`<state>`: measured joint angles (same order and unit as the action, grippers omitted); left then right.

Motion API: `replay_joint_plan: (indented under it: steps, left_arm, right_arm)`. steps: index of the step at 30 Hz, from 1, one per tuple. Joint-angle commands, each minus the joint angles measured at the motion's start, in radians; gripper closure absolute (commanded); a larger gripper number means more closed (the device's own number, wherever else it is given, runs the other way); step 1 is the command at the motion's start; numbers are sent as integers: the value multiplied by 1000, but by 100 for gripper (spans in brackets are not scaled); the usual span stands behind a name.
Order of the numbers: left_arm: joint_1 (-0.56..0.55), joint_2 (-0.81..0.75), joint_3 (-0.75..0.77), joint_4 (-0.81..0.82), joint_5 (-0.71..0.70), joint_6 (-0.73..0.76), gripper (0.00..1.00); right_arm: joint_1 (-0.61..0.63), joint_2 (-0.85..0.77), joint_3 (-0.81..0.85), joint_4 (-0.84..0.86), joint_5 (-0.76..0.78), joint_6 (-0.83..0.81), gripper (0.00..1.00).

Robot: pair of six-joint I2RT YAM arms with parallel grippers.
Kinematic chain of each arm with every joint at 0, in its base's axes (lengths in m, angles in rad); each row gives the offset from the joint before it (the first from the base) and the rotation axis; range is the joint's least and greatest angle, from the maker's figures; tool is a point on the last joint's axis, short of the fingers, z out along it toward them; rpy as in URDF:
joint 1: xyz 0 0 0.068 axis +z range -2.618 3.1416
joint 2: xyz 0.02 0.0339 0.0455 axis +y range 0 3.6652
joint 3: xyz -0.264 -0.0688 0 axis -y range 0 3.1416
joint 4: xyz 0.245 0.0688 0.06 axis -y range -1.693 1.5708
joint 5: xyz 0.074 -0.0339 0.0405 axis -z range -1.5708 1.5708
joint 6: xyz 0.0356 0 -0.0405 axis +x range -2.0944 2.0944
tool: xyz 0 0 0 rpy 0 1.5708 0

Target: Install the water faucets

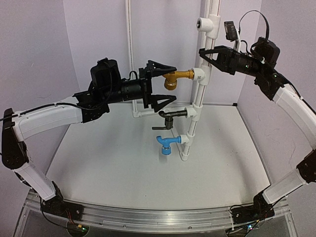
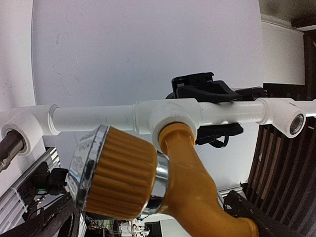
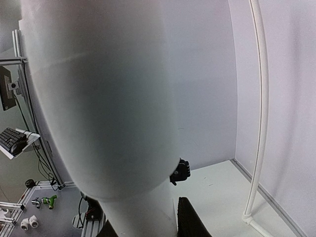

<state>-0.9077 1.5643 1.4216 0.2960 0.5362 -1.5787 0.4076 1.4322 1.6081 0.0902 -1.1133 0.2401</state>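
Observation:
Three faucets sit in tees on the upright white pipe stand (image 1: 196, 113): brass-gold (image 1: 178, 76) at the top, black (image 1: 170, 115) in the middle, blue (image 1: 167, 142) lowest. My left gripper (image 1: 174, 83) is open, one finger above and one below the gold faucet's spout end, not touching it. In the left wrist view the gold faucet (image 2: 197, 173) and its ribbed knob (image 2: 116, 173) fill the frame, screwed into a white tee (image 2: 168, 112). My right gripper (image 1: 210, 53) is shut on the white pipe above the gold faucet; the pipe (image 3: 108, 98) fills the right wrist view.
An open tee (image 1: 207, 23) sits at the top of the stand and also shows in the left wrist view (image 2: 291, 121). White walls enclose the table (image 1: 123, 163) at the back and sides. A thin white pipe (image 3: 259, 108) runs up the back wall.

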Motion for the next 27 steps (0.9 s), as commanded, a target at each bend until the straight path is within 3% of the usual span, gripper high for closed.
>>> replay_joint_plan:
  steps: [1,8,14,27]
  left_arm:
    - [4,24,79,124,8,-76,0]
    - [8,72,117,216,-12,-114,0]
    - [30,31,96,193,-90,-49,0]
    - [35,-33,202,-56,-96,481,2]
  right_arm:
    - [12,14,-40,-202,-22,173,97]
    - [12,13,-42,-203,-31,167,97]
    - [11,5,-51,-204,-39,164,97]
    - [12,0,-54,-207,-39,165,97]
